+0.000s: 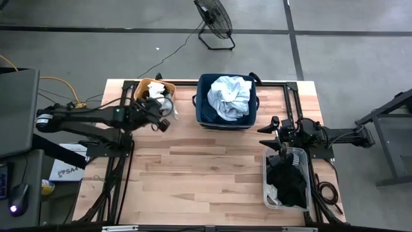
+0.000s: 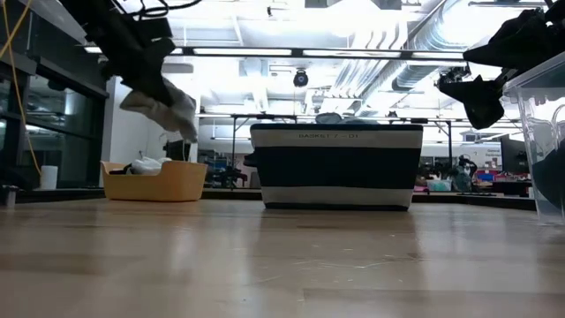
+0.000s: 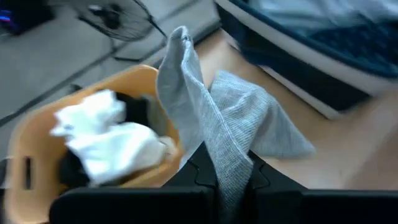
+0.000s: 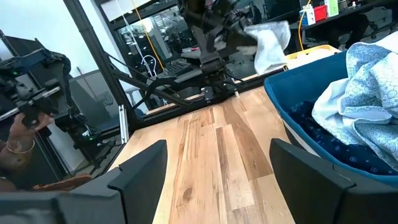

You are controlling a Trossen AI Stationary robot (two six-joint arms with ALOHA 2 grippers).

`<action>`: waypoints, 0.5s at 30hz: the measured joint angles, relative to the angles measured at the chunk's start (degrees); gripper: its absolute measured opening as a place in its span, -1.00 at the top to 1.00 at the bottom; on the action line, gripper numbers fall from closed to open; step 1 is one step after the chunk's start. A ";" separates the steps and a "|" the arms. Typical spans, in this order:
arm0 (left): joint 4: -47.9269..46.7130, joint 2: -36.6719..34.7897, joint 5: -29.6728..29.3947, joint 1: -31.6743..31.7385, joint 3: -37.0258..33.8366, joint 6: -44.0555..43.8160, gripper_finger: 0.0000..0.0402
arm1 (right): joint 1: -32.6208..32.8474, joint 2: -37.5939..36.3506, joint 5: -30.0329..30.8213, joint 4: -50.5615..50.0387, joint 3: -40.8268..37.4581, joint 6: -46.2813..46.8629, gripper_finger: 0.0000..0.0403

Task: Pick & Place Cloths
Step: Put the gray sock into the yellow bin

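Observation:
My left gripper (image 3: 227, 167) is shut on a grey sock (image 3: 217, 118) and hangs in the air beside the orange tub (image 1: 143, 86) at the table's far left. The tub holds white pieces (image 3: 109, 134) and something dark. A navy fabric bin (image 1: 205, 115) at the far middle holds a pale blue-white shirt (image 1: 230, 96) on a dark-blue patterned one (image 4: 348, 152). My right gripper (image 4: 224, 180) stands open at the right, above the table, with nothing between its fingers. My left gripper pinches the sock's bunched cloth (image 3: 229, 155) between its two fingers, in more than one layer. The fingers slant down from the table's left side. The sock (image 2: 166, 108) hangs below the gripper, slack, lifted clear of tub and table.
A clear plastic bin (image 1: 269, 198) with black cloth (image 1: 288, 183) stands at the near right, under my right arm. Bare wood lies between the containers and the near edge. A person's hand (image 4: 22, 127) shows beyond the table's near edge.

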 joint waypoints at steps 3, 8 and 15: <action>-0.38 -1.60 -2.23 3.52 0.02 0.15 0.96 | 0.00 0.00 0.00 0.01 -0.01 0.00 -0.37; -4.08 -2.24 -3.07 12.47 0.04 -1.76 0.96 | 0.00 0.00 0.00 0.02 0.01 -0.01 -0.37; -6.19 2.00 -2.80 24.15 0.02 -2.60 0.96 | 0.01 0.00 0.00 0.04 0.01 0.01 -0.37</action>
